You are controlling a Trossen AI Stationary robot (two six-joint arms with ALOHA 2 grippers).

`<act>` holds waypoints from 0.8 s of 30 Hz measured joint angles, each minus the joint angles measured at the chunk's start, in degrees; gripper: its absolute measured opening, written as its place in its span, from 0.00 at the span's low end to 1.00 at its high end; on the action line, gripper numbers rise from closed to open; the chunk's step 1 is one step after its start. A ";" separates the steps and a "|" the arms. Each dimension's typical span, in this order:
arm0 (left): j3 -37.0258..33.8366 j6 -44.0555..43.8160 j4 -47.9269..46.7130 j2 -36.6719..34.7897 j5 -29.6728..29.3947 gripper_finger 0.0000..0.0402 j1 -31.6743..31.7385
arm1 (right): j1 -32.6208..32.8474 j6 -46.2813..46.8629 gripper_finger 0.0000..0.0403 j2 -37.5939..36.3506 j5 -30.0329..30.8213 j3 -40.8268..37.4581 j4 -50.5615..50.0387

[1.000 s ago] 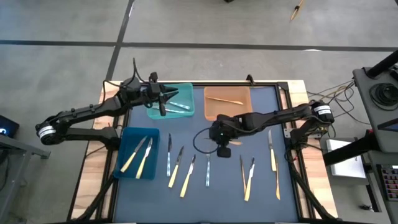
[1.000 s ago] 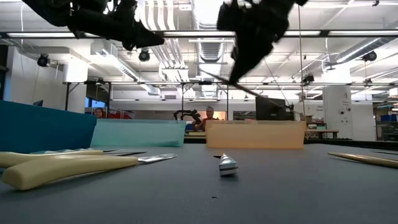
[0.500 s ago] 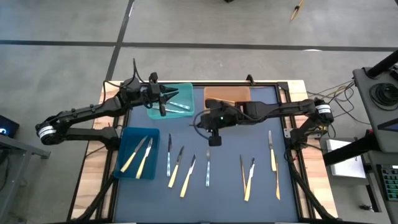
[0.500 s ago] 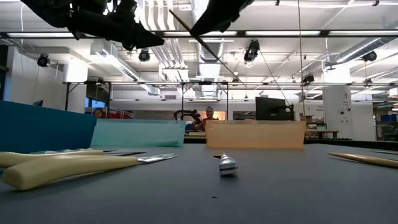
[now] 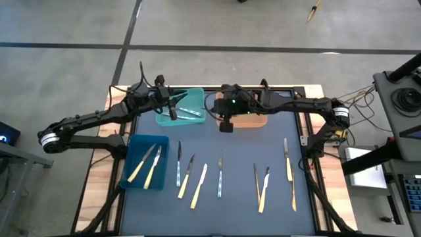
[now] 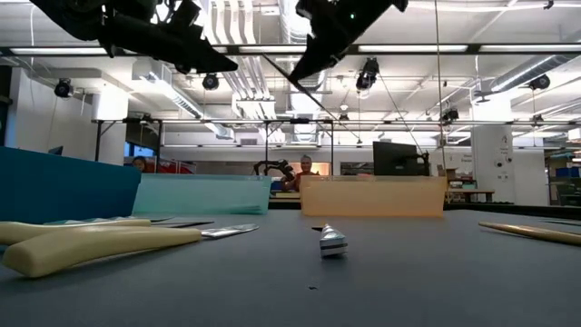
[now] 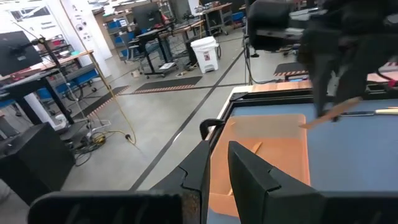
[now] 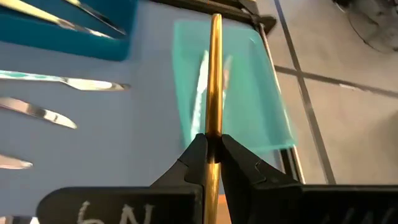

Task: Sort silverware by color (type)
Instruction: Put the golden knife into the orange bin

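Observation:
My right gripper (image 5: 225, 125) hangs above the left part of the orange bin (image 5: 253, 121), shut on a slim orange-tan utensil (image 8: 214, 74). In its wrist view the utensil points toward the light teal bin (image 8: 242, 93). My left gripper (image 5: 172, 112) hovers level over that light teal bin (image 5: 187, 99), which holds silvery pieces. Its fingers stand a narrow gap apart with nothing between them (image 7: 219, 152). Several pieces of silverware (image 5: 220, 176) lie flat on the blue mat near the front. Two pale yellow pieces lie in the dark teal bin (image 5: 131, 176). My right gripper pinches the utensil's slim shaft (image 8: 214, 127) between its two fingers. The shaft lies crosswise to the fingertips, sticking out on both sides of them. The fingers come slanting down from the table's right side. The utensil is lifted clear of the mat and bins, as the left wrist view (image 7: 336, 112) shows.
The three bins stand along the far and left sides of the mat. A pale-handled piece (image 6: 100, 245) lies close in the low view, and a small striped object (image 6: 332, 242) sits mid-mat. A black frame (image 5: 309, 131) borders the mat.
My right gripper has risen from above the middle of the mat and gone toward the far edge and slightly left, carrying the orange-tan utensil. It has rolled on the way and now hangs over the orange bin's left part.

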 joint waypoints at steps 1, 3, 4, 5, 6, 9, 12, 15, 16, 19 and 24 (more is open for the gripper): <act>0.00 0.13 -0.02 0.00 -0.28 0.10 -0.02 | -0.78 -0.25 0.04 0.33 -0.01 0.00 0.09; 0.00 0.16 -0.04 0.00 -0.33 0.10 -0.02 | -2.51 -0.93 0.04 1.06 -0.06 0.00 -0.84; 0.00 0.19 -0.02 0.00 -0.35 0.10 -0.02 | -3.13 -1.27 0.04 1.66 -0.06 0.00 -1.17; 0.00 0.33 -0.03 0.00 -0.34 0.10 -0.02 | -3.91 -1.45 0.04 2.15 -0.08 0.00 -1.40; -0.01 0.39 -0.08 0.00 -0.34 0.10 -0.02 | -4.65 -1.80 0.04 2.69 -0.05 0.00 -2.11; -0.02 0.56 -0.12 0.07 -0.34 0.10 -0.02 | -6.31 -2.69 0.04 4.56 -0.05 0.00 -3.51; -0.04 0.62 -0.04 0.07 -0.93 0.10 -0.02 | -7.71 -4.36 0.04 5.86 -0.03 0.00 -5.46; -0.04 0.97 -0.08 0.08 -1.19 0.10 0.04 | -9.03 -5.79 0.04 7.23 -0.03 0.00 -7.50; -0.03 1.07 -0.06 0.12 -1.23 0.10 0.04 | -9.51 -6.28 0.04 7.61 -0.03 0.00 -8.43; -0.04 1.25 -0.26 0.15 -1.23 0.10 0.07 | -10.79 -7.82 0.04 8.83 -0.01 -0.07 -11.45; -0.04 1.74 -0.49 0.15 -1.25 0.10 0.07 | -12.81 -9.00 0.04 9.87 -0.34 -1.07 -14.68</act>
